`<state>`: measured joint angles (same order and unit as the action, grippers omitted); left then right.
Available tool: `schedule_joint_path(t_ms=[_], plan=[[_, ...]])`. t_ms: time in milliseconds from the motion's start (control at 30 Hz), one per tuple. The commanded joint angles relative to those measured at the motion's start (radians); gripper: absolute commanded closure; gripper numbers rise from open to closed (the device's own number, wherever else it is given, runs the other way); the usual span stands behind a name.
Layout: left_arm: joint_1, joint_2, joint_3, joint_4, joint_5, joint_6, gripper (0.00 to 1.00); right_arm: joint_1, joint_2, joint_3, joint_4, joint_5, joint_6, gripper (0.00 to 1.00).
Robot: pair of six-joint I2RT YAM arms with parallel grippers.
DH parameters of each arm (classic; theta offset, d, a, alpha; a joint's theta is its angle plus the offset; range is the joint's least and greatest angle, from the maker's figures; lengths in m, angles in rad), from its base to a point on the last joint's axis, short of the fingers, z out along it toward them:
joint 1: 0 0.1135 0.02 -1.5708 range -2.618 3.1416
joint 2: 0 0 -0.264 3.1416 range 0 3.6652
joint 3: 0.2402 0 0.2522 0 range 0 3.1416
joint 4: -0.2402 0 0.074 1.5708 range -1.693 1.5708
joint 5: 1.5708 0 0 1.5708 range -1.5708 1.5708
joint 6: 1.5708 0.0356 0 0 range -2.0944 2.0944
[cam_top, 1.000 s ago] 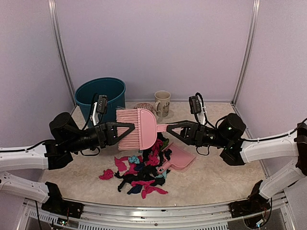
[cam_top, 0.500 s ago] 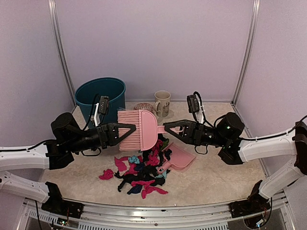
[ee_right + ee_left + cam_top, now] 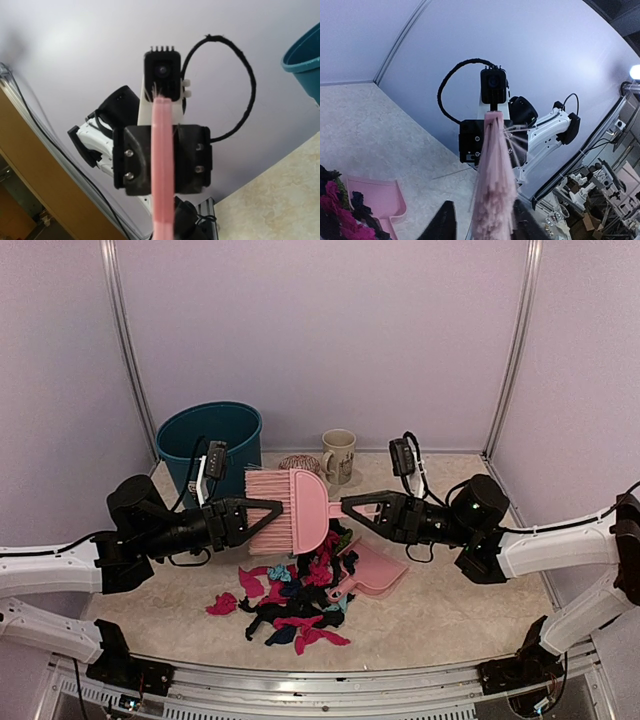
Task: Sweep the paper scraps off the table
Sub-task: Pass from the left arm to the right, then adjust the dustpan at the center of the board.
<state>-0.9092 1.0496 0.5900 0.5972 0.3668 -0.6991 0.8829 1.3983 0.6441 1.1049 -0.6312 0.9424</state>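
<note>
The paper scraps [image 3: 295,605] lie heaped on the table [image 3: 450,610] in black, navy, magenta and teal. Above the heap a pink brush [image 3: 295,510] hangs level between both arms. My right gripper [image 3: 352,508] is shut on its handle [image 3: 162,175]. My left gripper [image 3: 262,518] is open, one finger on either side of the bristles [image 3: 494,190] with a gap on each side. A pink dustpan [image 3: 375,570] rests against the heap's right side, and its corner [image 3: 375,197] shows in the left wrist view beside some scraps [image 3: 335,210].
A teal bin [image 3: 205,440] stands at the back left. A cream mug [image 3: 339,455] and a small woven ball [image 3: 297,462] sit near the back wall. White walls with metal posts close in the table on three sides.
My right gripper has closed on the brush handle. My left gripper has opened off the bristles. The brush itself has barely moved.
</note>
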Motion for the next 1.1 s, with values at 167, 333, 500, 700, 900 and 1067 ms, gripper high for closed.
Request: schedule_joint_path(t_ms=[167, 333, 500, 700, 900, 1067], plan=[[0.007, -0.035, -0.002, -0.084, -0.114, 0.031, 0.02, 0.000, -0.143, -0.024, -0.209, 0.112, -0.120, 1.00], [0.007, -0.028, 0.005, -0.146, -0.155, 0.048, 0.01, -0.023, -0.294, -0.035, -0.468, 0.246, -0.248, 1.00], [-0.004, -0.006, 0.018, -0.181, -0.180, 0.057, 0.01, -0.037, -0.479, -0.018, -0.782, 0.452, -0.368, 1.00], [-0.064, 0.077, 0.095, -0.250, -0.217, 0.114, 0.01, -0.053, -0.597, 0.010, -1.015, 0.620, -0.467, 1.00], [-0.114, 0.188, 0.196, -0.361, -0.240, 0.174, 0.02, -0.065, -0.624, 0.056, -1.208, 0.778, -0.525, 1.00], [-0.140, 0.298, 0.289, -0.464, -0.186, 0.212, 0.05, -0.070, -0.623, 0.065, -1.276, 0.834, -0.537, 1.00]])
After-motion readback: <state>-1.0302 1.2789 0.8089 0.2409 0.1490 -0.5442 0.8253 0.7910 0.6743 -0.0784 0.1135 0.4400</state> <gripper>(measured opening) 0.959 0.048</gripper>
